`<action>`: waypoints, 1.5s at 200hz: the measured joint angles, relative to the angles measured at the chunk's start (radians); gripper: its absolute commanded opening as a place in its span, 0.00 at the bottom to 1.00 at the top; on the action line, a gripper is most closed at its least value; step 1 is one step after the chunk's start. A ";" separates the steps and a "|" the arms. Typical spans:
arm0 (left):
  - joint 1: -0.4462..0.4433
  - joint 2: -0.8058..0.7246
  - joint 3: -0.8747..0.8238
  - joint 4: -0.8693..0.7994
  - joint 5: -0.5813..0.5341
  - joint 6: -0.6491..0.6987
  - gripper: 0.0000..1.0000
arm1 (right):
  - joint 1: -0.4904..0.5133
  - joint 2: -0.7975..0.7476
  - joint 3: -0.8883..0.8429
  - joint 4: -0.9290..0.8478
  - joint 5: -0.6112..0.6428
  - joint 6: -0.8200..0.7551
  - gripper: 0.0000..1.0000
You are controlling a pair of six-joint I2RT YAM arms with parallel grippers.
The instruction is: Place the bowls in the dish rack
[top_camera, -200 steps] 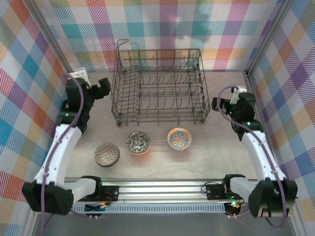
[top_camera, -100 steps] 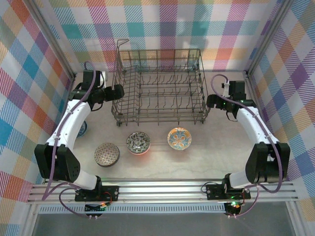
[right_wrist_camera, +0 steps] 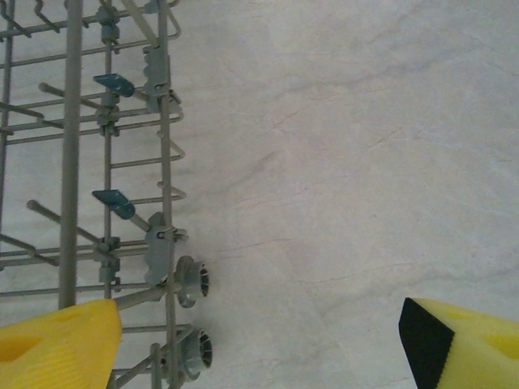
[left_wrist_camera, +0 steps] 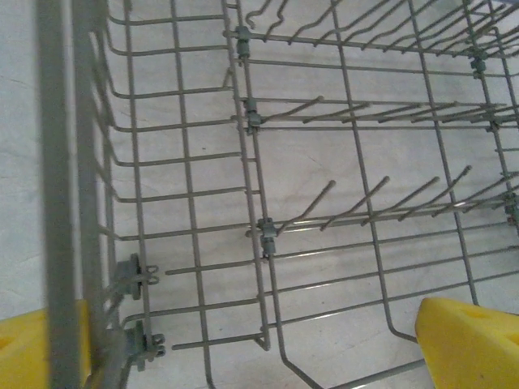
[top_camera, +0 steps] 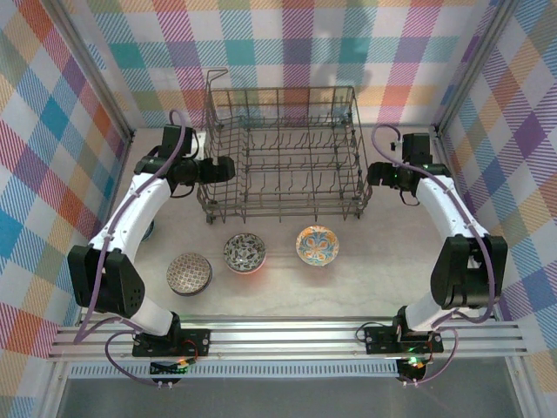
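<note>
Lab booth: plaid backdrop walls [top_camera: 365,43]

White-shelled left arm [top_camera: 130,213] and right arm [top_camera: 448,209], black-jointed, are trailing purple cables [top_camera: 375,136]; fingertips [left_wrist_camera: 466,344] are showing yellow.

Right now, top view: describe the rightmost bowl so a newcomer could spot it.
Find the grey wire dish rack at the back of the table. In the row of bowls before it, take the right-end one, the orange-yellow bowl. Its neighbours, the dark floral bowl and grey mosaic bowl, are dull; it alone is bright inside.
</note>
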 measured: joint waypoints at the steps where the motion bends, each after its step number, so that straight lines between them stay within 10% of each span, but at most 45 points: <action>1: -0.001 0.000 0.000 0.000 0.000 0.000 0.99 | 0.000 0.001 0.001 0.000 0.003 0.000 0.89; 300: -0.153 0.046 0.036 -0.071 0.001 -0.024 0.98 | -0.049 0.121 0.034 -0.019 0.126 0.035 0.77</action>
